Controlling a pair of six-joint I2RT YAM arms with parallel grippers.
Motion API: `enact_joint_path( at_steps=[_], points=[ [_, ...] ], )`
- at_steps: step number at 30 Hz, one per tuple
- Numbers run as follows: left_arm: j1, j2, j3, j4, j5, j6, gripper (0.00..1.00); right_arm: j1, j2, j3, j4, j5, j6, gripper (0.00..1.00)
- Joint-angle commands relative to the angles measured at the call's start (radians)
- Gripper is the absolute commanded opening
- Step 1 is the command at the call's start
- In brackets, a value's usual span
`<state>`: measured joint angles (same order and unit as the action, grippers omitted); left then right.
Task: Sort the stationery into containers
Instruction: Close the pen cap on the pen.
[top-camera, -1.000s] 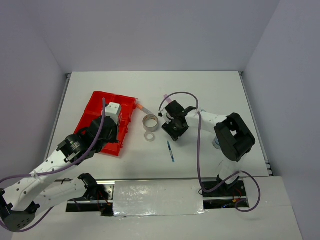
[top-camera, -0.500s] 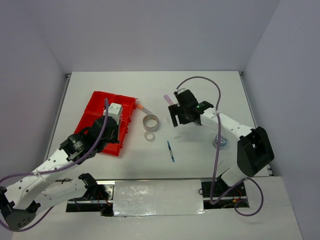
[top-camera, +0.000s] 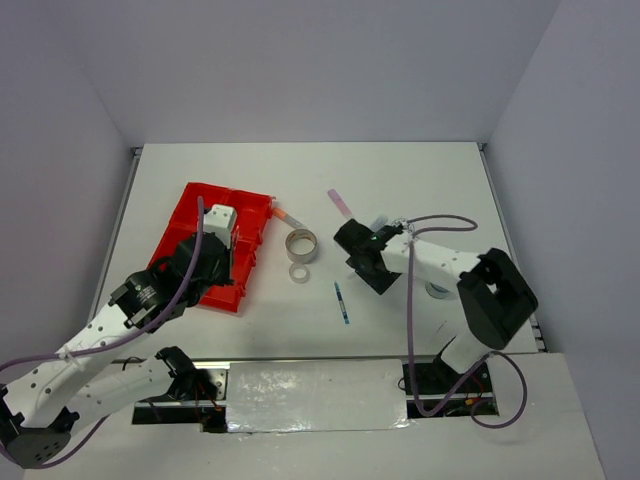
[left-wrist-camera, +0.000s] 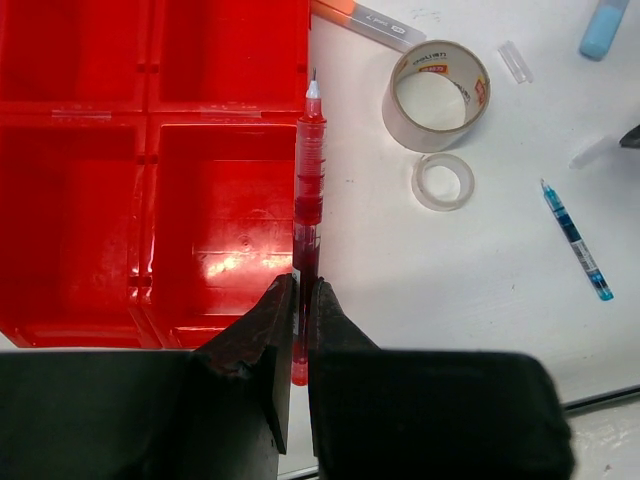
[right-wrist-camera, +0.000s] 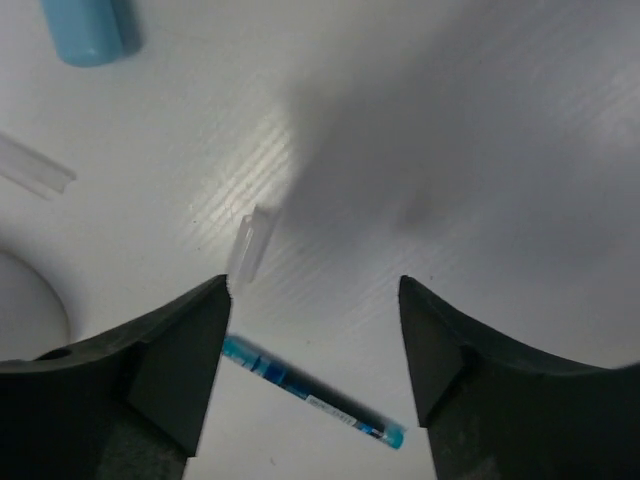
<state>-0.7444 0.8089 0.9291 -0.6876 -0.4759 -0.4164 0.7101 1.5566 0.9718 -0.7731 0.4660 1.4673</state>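
- Red pen (left-wrist-camera: 308, 170) pinched tight in the left tool (left-wrist-camera: 300, 290), lying along the red tray (left-wrist-camera: 150, 110) rim (needs nudging over a compartment before release, I judge).
- Right tool (right-wrist-camera: 315, 300) gapes wide, empty, above the blue pen (right-wrist-camera: 310, 395) on the surface (right-wrist-camera: 450, 150).

Both arms show white links (top-camera: 100, 335), black joints (top-camera: 150, 290), purple cables (top-camera: 409, 330); left claw (left-wrist-camera: 300, 300) and right claw (right-wrist-camera: 315, 300) are black.

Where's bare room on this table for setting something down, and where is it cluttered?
Free: the table's far strip beyond the tray and pink stick; the near strip between blue pen and table edge; the tray's compartments look bare. Crowded: between tray and right gripper, around the two rings.
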Motion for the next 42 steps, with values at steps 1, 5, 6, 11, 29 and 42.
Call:
enact_joint_path(
  at_steps=[1,5,6,11,29,42],
  points=[
    [0.007,-0.019,0.004,0.036,0.014,0.025,0.00,0.049,0.095,0.166,-0.214,0.056,0.275,0.71],
    [0.010,-0.028,0.002,0.039,0.023,0.027,0.00,0.058,0.210,0.304,-0.351,0.028,0.362,0.60],
    [0.010,-0.030,0.002,0.039,0.028,0.027,0.00,0.060,0.223,0.327,-0.359,0.033,0.366,0.59],
    [0.008,-0.034,0.001,0.042,0.039,0.028,0.00,0.063,0.220,0.283,-0.302,0.049,0.395,0.58],
    [0.010,-0.037,0.001,0.046,0.060,0.033,0.02,0.011,0.313,0.255,-0.176,0.022,0.372,0.45],
    [0.010,-0.037,-0.001,0.046,0.060,0.033,0.04,-0.003,0.376,0.220,-0.135,-0.062,0.340,0.20]
  ],
)
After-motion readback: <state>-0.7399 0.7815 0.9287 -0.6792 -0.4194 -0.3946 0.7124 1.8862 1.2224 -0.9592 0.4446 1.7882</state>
